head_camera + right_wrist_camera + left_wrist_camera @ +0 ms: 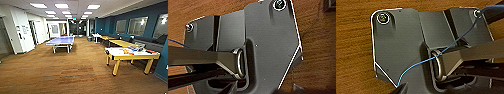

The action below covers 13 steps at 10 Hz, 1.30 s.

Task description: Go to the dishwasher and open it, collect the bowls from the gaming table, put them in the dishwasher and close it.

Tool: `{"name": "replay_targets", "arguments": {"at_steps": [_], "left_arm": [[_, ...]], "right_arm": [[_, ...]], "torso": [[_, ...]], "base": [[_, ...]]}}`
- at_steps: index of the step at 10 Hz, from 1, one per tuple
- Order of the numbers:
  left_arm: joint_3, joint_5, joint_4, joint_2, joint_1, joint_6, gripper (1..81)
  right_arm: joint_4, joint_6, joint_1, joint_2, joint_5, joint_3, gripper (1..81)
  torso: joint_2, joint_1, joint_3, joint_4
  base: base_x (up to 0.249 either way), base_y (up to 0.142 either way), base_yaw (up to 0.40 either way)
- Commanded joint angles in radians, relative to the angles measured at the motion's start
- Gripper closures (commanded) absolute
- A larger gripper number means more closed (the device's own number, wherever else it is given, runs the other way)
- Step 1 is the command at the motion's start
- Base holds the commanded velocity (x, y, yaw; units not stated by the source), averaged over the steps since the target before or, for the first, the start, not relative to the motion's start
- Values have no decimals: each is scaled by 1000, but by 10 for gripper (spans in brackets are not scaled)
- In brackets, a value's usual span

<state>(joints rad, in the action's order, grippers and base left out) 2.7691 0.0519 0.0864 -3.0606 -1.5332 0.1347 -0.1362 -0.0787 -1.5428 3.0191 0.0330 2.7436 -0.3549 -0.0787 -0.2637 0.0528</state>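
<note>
Looking down a long common room from high up. Underfoot, brown carpet (62, 72) with a wood-like grain, running wall to wall, with a darker band across the middle stretch. Overhead, rows of bright square ceiling panels (61, 5) receding toward a dim far corridor. On the left, white walls and a white door (23, 33). On the right, a teal wall (150, 15) set with pale framed panes, and a dark bench (150, 44) along its foot.

Near the right wall, well ahead and to the right: the gaming table (132, 57), glossy white on top, yellow along the edge and down the legs, standing on the carpet. Scattered over its top, flat colourful things and an orange patch (127, 51), too blurred to name as bowls or boxes. Beyond it along the same wall, more yellow-topped tables (122, 43) and a small white table (96, 35). Out in mid-floor to the left, well apart from all these, a blue table-tennis table (61, 40).

In both wrist views, the same brown carpet beneath the robot's dark plate; in the left one, a thin blue cable (418, 62) looping over it.

As for the left gripper (402, 88) and the right gripper (230, 89): wide or narrow, cannot tell.
</note>
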Motion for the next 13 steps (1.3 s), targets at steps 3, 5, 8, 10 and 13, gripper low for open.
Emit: {"name": "replay_targets", "arguments": {"at_steps": [3, 5, 8, 10, 13], "left_arm": [[1, -52, -2, 0, 51, 10, 10], [1, -52, -2, 0, 49, 11, 10], [1, -52, -2, 0, 51, 11, 10], [1, -52, -2, 0, 50, 11, 10], [1, -52, -2, -4, 50, 11, 10]], "right_arm": [[-3, -1, 52, -1, -51, 2, 10], [-3, -1, 52, 0, -51, 2, 10], [-3, -1, 54, 2, -51, 2, 10], [-3, -1, 52, 2, -51, 2, 10], [-3, -1, 52, 2, -51, 2, 10]], "torso": [[0, 0, 0, 0], [0, 0, 0, 0], [0, 0, 0, 0], [0, 0, 0, 0], [0, 0, 0, 0]], "base": [[221, 0, 0], [228, 0, 0], [228, 0, 0], [228, 0, 0], [228, 0, 0]]}}
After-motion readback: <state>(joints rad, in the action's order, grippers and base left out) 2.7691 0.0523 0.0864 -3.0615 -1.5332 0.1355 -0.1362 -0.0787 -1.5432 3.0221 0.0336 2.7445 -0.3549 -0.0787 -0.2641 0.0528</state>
